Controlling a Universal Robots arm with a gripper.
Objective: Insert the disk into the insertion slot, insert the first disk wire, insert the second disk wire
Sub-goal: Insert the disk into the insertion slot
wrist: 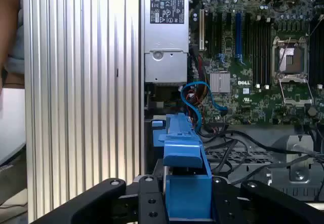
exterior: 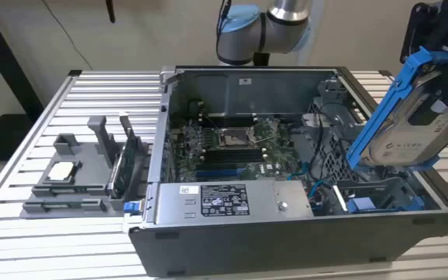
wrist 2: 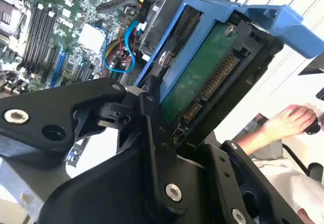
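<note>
Exterior view: the gripper (exterior: 440, 102) is hanging over one corner of the open PC case (exterior: 286, 245), clamping the disk (exterior: 399, 131) by its blue carrier. The disk is tilting steeply, top end at the gripper, low end dipping toward the insertion slot (exterior: 380, 189). The slot is lying just below the gripper and isn't holding the disk yet. The PSU box (exterior: 232, 201) and motherboard (exterior: 232, 143) are sitting well away from the gripper, further along the case. The case is resting on the slatted table (exterior: 91, 99).

Step in hand, prob.: seating the disk. To do it well, IMO: be levelling the tilt, lining the carrier edges w/ the slot's blue rails, easing in slowly, and keeping clear of the cables beside the bay.

Second wrist view: the gripper (wrist 2: 182, 115) is closing on the disk (wrist 2: 202, 77), jaws spread only as wide as the disk. The green board side is facing the camera. A blue cable (wrist 2: 114, 57) is looping just beyond the disk. A person's hand (wrist 2: 291, 122) is resting off to the gripper's far side, away from the case.

First wrist view: the gripper (wrist: 186, 203) is pinching the disk (wrist: 185, 171) between its fingers (wrist: 147, 201), w/ the PSU box (wrist: 164, 31) ahead of it.
</note>
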